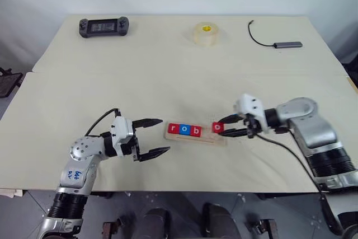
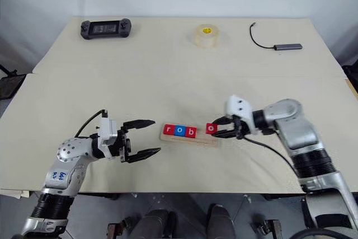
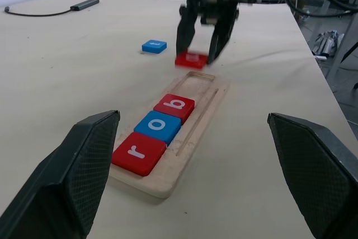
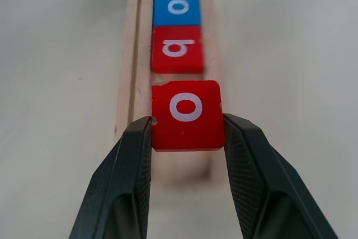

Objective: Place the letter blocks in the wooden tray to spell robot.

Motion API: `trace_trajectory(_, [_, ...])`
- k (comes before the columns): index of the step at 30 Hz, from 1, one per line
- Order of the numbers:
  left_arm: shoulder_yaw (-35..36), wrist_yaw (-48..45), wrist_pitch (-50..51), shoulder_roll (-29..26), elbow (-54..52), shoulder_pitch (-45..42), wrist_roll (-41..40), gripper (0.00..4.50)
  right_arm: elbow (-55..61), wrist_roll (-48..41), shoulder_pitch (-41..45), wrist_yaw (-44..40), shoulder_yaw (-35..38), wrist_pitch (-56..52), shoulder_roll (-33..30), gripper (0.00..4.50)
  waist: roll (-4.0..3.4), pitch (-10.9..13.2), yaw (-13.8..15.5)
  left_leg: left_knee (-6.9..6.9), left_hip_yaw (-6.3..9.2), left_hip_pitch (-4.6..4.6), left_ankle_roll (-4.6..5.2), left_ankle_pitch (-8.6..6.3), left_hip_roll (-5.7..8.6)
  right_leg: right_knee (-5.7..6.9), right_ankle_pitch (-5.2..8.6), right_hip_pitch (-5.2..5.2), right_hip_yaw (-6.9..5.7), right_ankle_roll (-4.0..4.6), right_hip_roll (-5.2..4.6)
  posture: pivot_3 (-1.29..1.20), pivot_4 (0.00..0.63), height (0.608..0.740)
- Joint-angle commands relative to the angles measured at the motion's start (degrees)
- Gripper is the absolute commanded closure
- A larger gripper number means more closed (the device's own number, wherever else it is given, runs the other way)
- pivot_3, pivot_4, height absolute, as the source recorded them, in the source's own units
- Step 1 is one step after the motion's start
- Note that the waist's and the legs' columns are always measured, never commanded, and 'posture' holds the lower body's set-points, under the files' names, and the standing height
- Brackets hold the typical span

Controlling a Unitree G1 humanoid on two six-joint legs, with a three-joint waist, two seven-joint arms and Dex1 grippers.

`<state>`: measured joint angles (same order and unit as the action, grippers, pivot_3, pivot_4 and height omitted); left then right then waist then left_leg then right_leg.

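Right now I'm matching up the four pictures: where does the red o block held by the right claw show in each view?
Left eye view: red o block, over the wooden tray's right end.
Right eye view, same spot, in the right claw.
Left wrist view, beyond the tray's far end.
Right wrist view, between the black fingers.
Shared landmark: the r, o, b row.

We see a wide cream-coloured desk (image 1: 168, 82). Along its far edge lie a black handheld game controller (image 1: 104, 26), a roll of clear tape (image 1: 206, 33) and a grey adapter with a black cable (image 1: 287, 44). Near the front lies the pale wooden tray (image 1: 196, 134), and a small blue square tile (image 3: 154, 46) lies on the desk beyond the tray's open end.
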<state>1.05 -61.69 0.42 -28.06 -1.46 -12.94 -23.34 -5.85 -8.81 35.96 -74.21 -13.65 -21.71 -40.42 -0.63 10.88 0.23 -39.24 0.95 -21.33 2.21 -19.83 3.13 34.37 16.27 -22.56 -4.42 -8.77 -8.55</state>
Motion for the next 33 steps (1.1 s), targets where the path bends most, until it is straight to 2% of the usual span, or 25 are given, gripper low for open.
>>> trace_trajectory(1, [0.22, 0.63, -0.40, 0.01, -2.33, 0.39, -0.56, 0.00, 2.41, 1.52, 0.52, 2.45, -0.44, -0.65, 0.33, 3.05, 0.00, 0.00, 0.04, 0.00, 0.01, 0.00, 0.00, 0.00, 0.03, 0.00, 0.00, 0.00, 0.00, 0.00, 0.00, 0.00, 0.150, 0.740])
trace_trajectory(12, [0.38, 1.61, -0.46, -0.01, -2.83, 0.74, -0.55, 0.00, 5.03, -0.13, 0.51, 3.40, -1.13, -4.69, 1.96, 3.05, 0.00, 0.00, -0.24, 0.03, 0.00, 0.00, 0.01, 0.00, 0.03, -0.01, 0.00, 0.00, 0.00, 0.00, 0.02, 0.00, 0.150, 0.740])
trace_trajectory(20, [0.32, 1.82, -0.54, 0.00, -2.68, 0.57, -0.68, 0.00, 6.57, -1.09, -0.11, 2.59, -0.57, -5.27, 0.93, 0.21, 0.00, 0.00, -0.20, 0.03, 0.00, 0.00, 0.01, 0.00, 0.03, 0.00, 0.00, 0.00, 0.00, 0.00, 0.01, 0.00, 0.150, 0.740])
trace_trajectory(21, [0.28, 1.80, -0.54, 0.01, -2.65, 0.52, -0.67, 0.00, 6.66, -0.71, -0.34, 3.19, -0.39, -4.82, 0.78, 0.04, 0.00, 0.00, -0.19, 0.03, 0.01, 0.00, 0.01, 0.00, 0.03, 0.00, 0.00, 0.00, 0.00, 0.00, 0.01, 0.00, 0.150, 0.740])
trace_trajectory(26, [0.19, 1.86, -0.53, 0.10, -2.58, 0.39, -0.63, 0.00, 7.85, -1.92, -2.16, 4.17, 2.78, -4.20, -1.36, 0.04, 0.00, 0.00, -0.14, 0.03, 0.00, 0.00, 0.01, 0.00, 0.03, 0.00, 0.00, 0.00, 0.00, 0.00, 0.02, 0.00, 0.150, 0.740])
trace_trajectory(29, [0.21, 1.84, -0.57, 0.06, -2.70, 0.66, -0.64, 0.00, 10.06, -4.77, -5.24, 5.15, 7.73, -4.83, -3.01, 0.04, 0.00, 0.00, 0.11, 0.03, 0.01, 0.00, 0.01, 0.00, 0.04, -0.01, 0.00, 0.01, -0.01, 0.00, 0.01, 0.00, 0.150, 0.740])
trace_trajectory(33, [0.35, 1.62, -0.65, -0.08, -2.42, 1.06, -0.72, 0.00, 11.88, -7.56, -13.78, 6.94, 16.64, -0.98, -5.12, 0.04, 0.00, 0.00, 0.55, 0.04, 0.01, 0.00, 0.01, 0.00, 0.04, -0.02, 0.00, 0.02, -0.01, 0.00, 0.01, 0.00, 0.150, 0.740])
